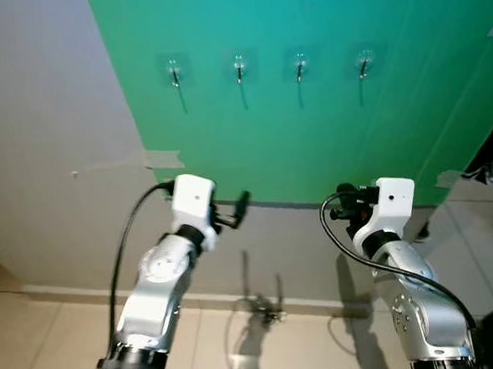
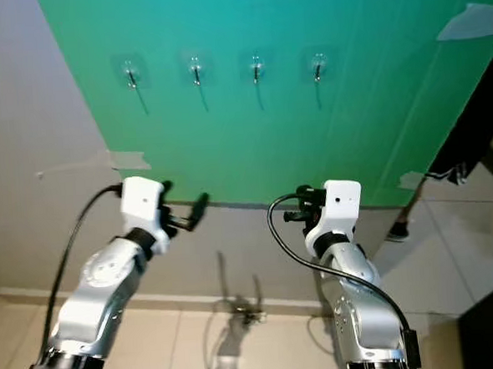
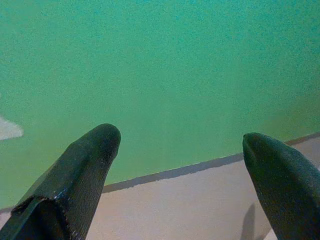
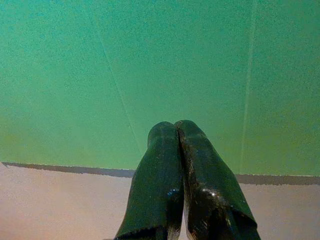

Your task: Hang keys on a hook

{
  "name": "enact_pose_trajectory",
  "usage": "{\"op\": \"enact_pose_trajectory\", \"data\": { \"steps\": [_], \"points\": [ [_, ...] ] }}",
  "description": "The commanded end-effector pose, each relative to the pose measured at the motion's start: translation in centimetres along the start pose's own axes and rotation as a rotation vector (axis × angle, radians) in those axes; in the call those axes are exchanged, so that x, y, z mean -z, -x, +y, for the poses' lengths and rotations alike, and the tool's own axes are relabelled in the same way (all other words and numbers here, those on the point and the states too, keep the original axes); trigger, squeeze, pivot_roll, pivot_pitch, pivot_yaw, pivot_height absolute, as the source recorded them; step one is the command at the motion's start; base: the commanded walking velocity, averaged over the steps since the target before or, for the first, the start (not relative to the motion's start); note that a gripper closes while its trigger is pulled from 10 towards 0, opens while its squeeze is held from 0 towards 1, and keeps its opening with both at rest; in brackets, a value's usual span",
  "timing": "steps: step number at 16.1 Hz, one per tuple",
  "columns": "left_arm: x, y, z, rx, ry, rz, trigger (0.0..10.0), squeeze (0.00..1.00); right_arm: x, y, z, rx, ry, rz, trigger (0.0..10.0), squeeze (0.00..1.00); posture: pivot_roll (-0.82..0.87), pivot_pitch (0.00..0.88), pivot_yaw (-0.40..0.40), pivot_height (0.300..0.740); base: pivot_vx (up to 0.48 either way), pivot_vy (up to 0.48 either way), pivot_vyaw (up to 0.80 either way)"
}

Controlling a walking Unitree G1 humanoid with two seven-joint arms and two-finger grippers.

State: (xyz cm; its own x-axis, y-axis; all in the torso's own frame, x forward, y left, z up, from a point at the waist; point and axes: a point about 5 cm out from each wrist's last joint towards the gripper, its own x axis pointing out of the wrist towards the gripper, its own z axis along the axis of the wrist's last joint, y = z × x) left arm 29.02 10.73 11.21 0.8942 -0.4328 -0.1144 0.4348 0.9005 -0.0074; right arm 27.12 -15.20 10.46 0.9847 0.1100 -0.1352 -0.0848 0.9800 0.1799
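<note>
You are facing a green sheet (image 1: 325,104) fixed to a pale wall (image 1: 42,122), with four clear hooks in a row near its top: the first hook (image 1: 173,73) at the robot's left, the second hook (image 1: 239,67), the third hook (image 1: 299,65) and the fourth hook (image 1: 364,62). All four hang bare.

Your left gripper (image 3: 182,145) is raised in front of the sheet's lower edge, pointing at the wall below and between the first and second hooks. Its fingers (image 3: 85,170) stand well apart, and nothing lies between them; past them you see the green sheet and the dark line where it meets the wall.

Your right gripper (image 4: 176,131) is raised too, below the third and fourth hooks, also aimed at the sheet's lower edge. Its fingers (image 4: 155,175) are pressed together tip to tip, with nothing visible between them.

A small metallic cluster (image 1: 265,310) lies on the floor (image 1: 39,348) by the skirting, between the two arms; it may be the keys, but it is too small to tell. Strips of tape (image 1: 165,159) hold the sheet's corners to the wall.
</note>
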Motion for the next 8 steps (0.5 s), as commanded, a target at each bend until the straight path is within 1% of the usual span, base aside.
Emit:
{"op": "enact_pose_trajectory", "data": {
  "steps": [1, 2, 5, 8],
  "points": [
    [0.1, -0.2, -0.1, 0.019, 0.01, 0.014, 10.0, 0.0, 0.0, -0.4, 0.1, -0.003, 0.023, 0.006, 10.0, 0.0, -0.08, 0.0, 0.048, 0.74, 0.0, 0.42, 0.0],
    [0.0, -0.2, -0.2, 0.026, 0.036, 0.006, 10.0, 0.0, 0.0, -0.5, 0.0, -0.003, 0.038, 0.011, 10.0, 0.0, -0.08, 0.0, 0.048, 0.74, 0.0, 0.476, 0.0],
    [0.0, -0.4, -0.6, 0.043, 0.058, 0.002, 10.0, 0.0, -0.3, -1.2, -0.3, 0.008, 0.074, 0.012, 10.0, 0.0, -0.09, 0.0, 0.049, 0.74, 0.0, 0.476, 0.0],
    [-0.1, -0.6, -0.6, 0.039, 0.105, -0.011, 10.0, 0.0, -0.5, -1.7, -0.4, 0.003, 0.08, 0.015, 10.0, 0.0, -0.07, 0.0, 0.033, 0.74, 0.0, 0.479, 0.0]
  ]
}}
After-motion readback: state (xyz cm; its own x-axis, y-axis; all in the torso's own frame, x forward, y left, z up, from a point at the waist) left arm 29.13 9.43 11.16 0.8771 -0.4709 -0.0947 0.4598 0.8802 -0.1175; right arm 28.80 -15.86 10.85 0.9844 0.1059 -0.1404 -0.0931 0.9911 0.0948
